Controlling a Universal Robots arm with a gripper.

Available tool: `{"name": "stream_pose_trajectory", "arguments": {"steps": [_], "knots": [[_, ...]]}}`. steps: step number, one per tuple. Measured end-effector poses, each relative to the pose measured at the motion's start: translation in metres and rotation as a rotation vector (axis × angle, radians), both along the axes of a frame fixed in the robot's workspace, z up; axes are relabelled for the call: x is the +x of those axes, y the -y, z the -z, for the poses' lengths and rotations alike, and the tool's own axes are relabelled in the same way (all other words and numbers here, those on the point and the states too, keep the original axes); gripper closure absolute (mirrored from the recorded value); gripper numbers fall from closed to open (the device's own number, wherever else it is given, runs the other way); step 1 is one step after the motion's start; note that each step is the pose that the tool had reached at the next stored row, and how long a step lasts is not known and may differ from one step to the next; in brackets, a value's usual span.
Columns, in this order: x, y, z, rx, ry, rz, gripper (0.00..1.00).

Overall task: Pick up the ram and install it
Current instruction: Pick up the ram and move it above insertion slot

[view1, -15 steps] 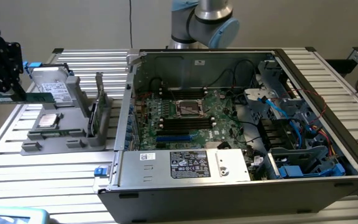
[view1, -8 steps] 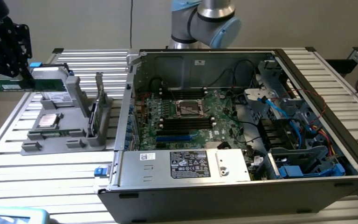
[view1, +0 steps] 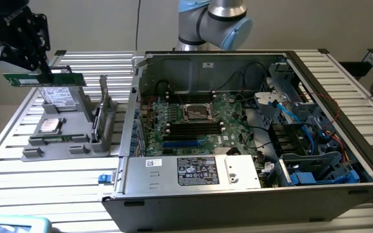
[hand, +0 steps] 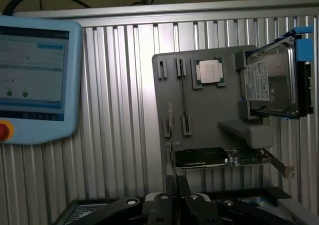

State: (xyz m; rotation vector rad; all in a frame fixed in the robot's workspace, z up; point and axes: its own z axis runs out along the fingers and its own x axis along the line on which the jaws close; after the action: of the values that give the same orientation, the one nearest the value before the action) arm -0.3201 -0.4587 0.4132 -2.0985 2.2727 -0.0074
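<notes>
Grey tray (hand: 209, 115) holds processor (hand: 210, 71) and drive (hand: 271, 80); jaws grip ram (view1: 66, 78)

Nothing readable in either view. Power supply (view1: 238, 171) has a dark spec label (view1: 197, 171) and a white sticker (view1: 153, 162), print too small. The white tag (view1: 208, 64) on the case (view1: 238, 206) inner wall is illegible. Hard drive (hand: 269, 80) label: fine print, unreadable. Pendant (hand: 75, 85) screen (hand: 32, 68) shows text lines, none legible.
</notes>
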Motion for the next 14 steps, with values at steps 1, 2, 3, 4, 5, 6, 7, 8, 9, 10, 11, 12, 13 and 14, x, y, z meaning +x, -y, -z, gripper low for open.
{"name": "stream_pose_trajectory", "arguments": {"steps": [1, 2, 3, 4, 5, 6, 7, 8, 9, 10, 11, 12, 13, 14], "knots": [[0.004, 0.0004, -0.0009, 0.0051, 0.0000, 0.000, 0.85], [0.008, 0.0009, -0.0019, 0.0098, 0.0000, 0.000, 0.85], [0.013, 0.0013, -0.0030, 0.0147, 0.0000, 0.000, 0.85], [0.017, 0.0018, -0.0039, 0.0196, 0.0000, 0.000, 0.85], [0.021, 0.0021, -0.0046, 0.0256, 0.0000, 0.000, 0.85], [0.024, 0.0024, -0.0052, 0.0325, 0.0000, 0.000, 0.85], [0.028, 0.0027, -0.0057, 0.0415, -0.0002, 0.000, 0.85], [0.030, 0.0029, -0.0059, 0.0528, -0.0001, 0.000, 0.85], [0.032, 0.0030, -0.0059, 0.0659, -0.0001, 0.000, 0.85], [0.035, 0.0031, -0.0062, 0.0788, -0.0002, 0.000, 0.85], [0.036, 0.0035, -0.0063, 0.0909, -0.0006, 0.000, 0.85], [0.037, 0.0051, -0.0065, 0.0951, -0.0029, 0.000, 0.85], [0.038, 0.0078, -0.0065, 0.0952, -0.0102, 0.000, 0.85], [0.039, 0.0104, -0.0064, 0.0947, -0.0183, 0.001, 0.85]]}}
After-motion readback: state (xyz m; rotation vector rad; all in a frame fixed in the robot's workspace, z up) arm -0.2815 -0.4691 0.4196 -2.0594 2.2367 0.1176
